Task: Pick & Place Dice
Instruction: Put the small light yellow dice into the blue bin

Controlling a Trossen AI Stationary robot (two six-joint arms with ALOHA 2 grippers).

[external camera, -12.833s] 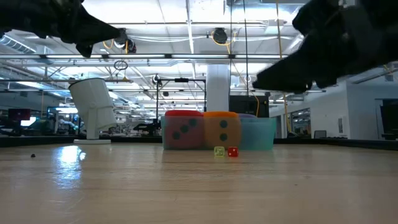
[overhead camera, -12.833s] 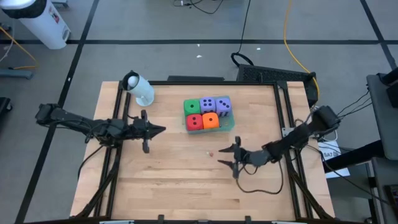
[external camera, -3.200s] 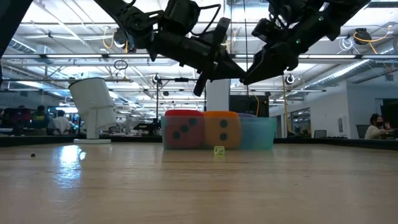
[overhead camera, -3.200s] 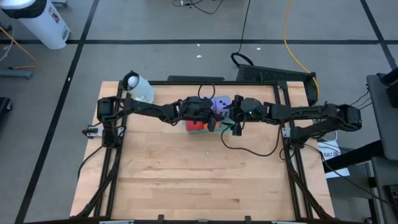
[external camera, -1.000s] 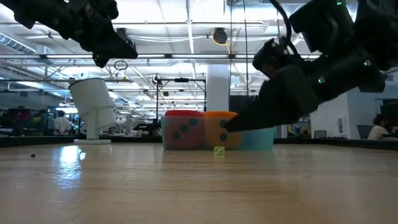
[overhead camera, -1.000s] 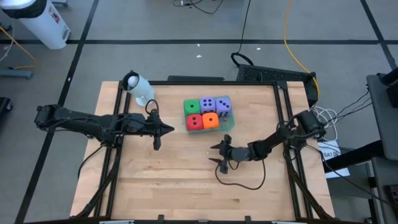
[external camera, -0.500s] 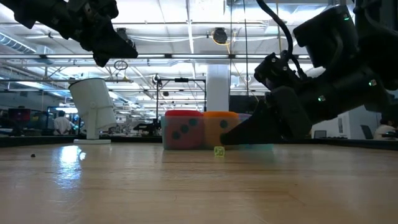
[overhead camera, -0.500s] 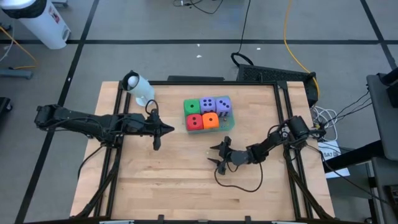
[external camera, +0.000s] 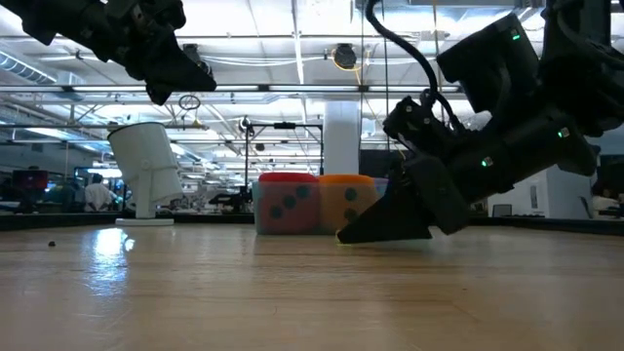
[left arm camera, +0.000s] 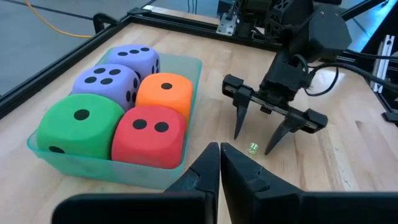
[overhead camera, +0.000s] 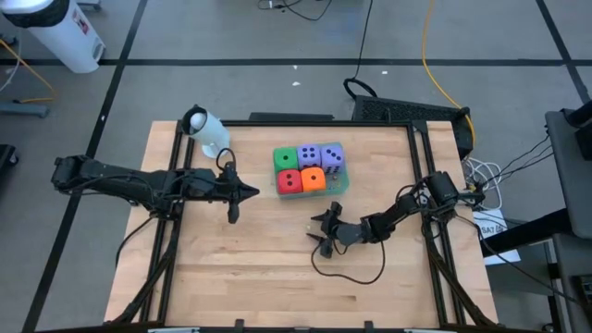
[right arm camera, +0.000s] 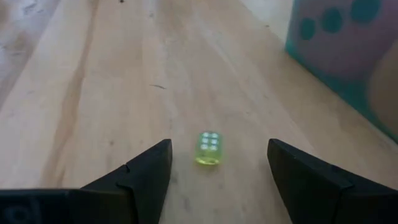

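Lining up the right gripper on the small yellow-green die: fingers spread, tips down near the table, die on the wood between them, not yet touched. I read this as pre-grasp; straddling it lets a straight close pinch it. Die sits on bare wood just in front of the teal tray, which holds the big foam dice: green, red, orange, two purple, packed tight. Left gripper waits near the tray's left side, above the table, fingers pressed together, holding nothing, clear of the right arm's path. Hard to make out: high view, the small die is just a faint speck between the right gripper's fingertips; low view, the gripper body covers it and blocks the purple dice. Tray's right half is cut off in the right wrist view. White cylinder stands at the far-left corner, not involved.
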